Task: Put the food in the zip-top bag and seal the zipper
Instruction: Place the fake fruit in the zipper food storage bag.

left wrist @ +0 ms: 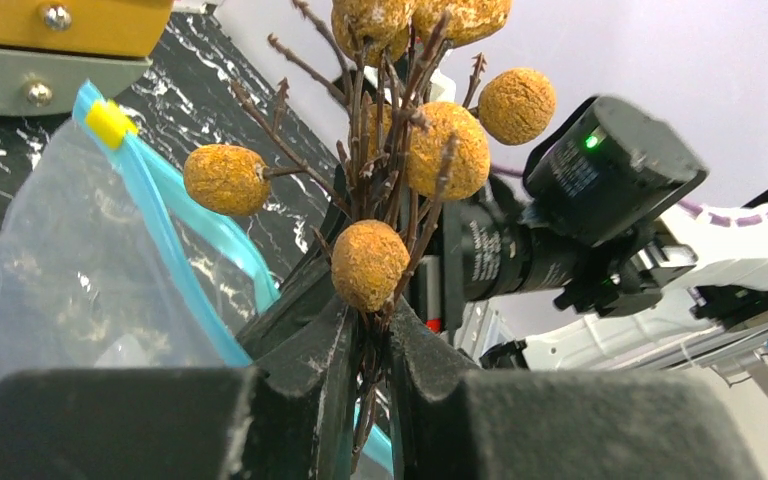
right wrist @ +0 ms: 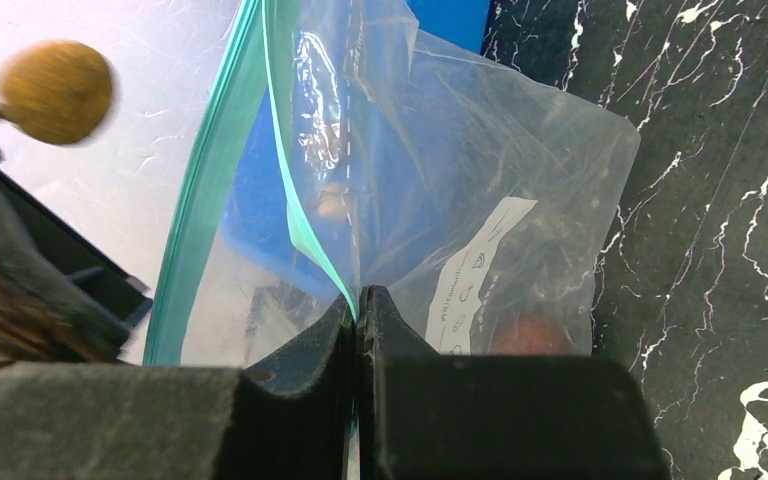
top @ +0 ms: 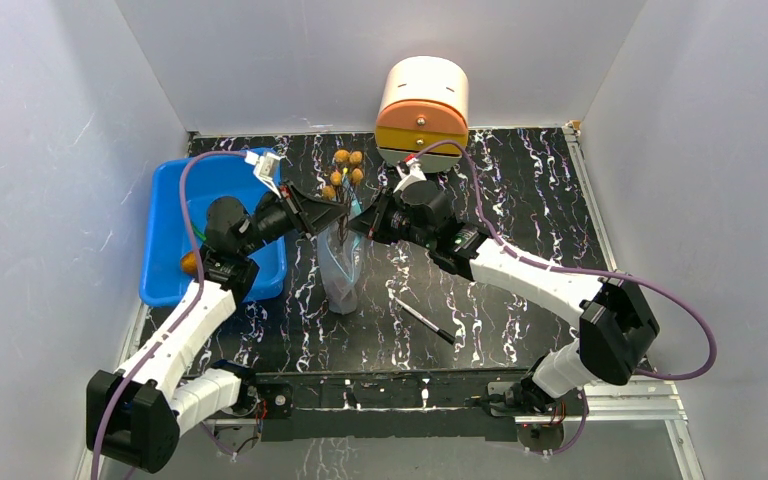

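From above, the left hand (top: 332,214) is holding the twig of brown balls (top: 345,170) upright over the zip-top bag (top: 343,272) at mid-counter. At the left wrist, narrowed jaws are pinching its stems beside the zipper (left wrist: 160,220). At the right wrist, the closed right hand (right wrist: 358,305) is gripping the bag's rim.

The top external camera looks down from above and behind the arm bases and takes in the whole table (top: 560,200). The left wrist camera peers close past the left gripper (left wrist: 365,370), tilted upward toward the right arm (left wrist: 600,180). The right wrist camera looks down, very near, past the right gripper (right wrist: 358,330). All three views share the zip-top bag (top: 343,270) and the brown ball cluster (top: 345,170).
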Robot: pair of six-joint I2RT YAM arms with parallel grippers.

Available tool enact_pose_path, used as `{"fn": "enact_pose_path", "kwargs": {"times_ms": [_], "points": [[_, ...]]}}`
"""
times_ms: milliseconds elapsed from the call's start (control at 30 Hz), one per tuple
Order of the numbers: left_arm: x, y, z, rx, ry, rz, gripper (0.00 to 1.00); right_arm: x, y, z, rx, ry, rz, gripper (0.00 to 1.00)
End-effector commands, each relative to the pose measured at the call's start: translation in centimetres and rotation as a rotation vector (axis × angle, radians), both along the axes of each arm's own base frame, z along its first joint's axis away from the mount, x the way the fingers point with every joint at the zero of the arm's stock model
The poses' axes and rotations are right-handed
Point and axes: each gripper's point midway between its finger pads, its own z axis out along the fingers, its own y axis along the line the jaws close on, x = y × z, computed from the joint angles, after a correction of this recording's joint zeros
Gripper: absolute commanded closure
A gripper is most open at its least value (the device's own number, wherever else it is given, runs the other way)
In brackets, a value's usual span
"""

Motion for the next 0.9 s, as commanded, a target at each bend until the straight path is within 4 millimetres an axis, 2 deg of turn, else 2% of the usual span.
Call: {"fn": "enact_pose_path", "kwargs": {"times_ms": [0,100,333,500,867], "points": [[-0.5,-0.2,-0.1,0.015,-0.136,0.001,0.88,0.0,0.4,5.1,0.124,-0.081,-0.005,1.00],[-0.5,0.1,-1.4,0.058,-0.139,0.018,0.87,-0.1,0.0,5.5,0.129,-0.091,-0.019,1.00],[-0.2,0.8,-3.2,0.158,-0.129,0.057,0.84,-0.2,-0.7,5.6,0.140,-0.105,-0.039,1.00],[-0.3,1.5,-3.2,0.161,-0.142,0.103,0.83,-0.2,-0.9,6.1,0.149,-0.113,-0.049,1.00],[-0.9,1.5,-4.1,0.193,-0.117,0.080,0.81,0.3,-1.7,6.9,0.167,-0.140,-0.098,1.00]]}}
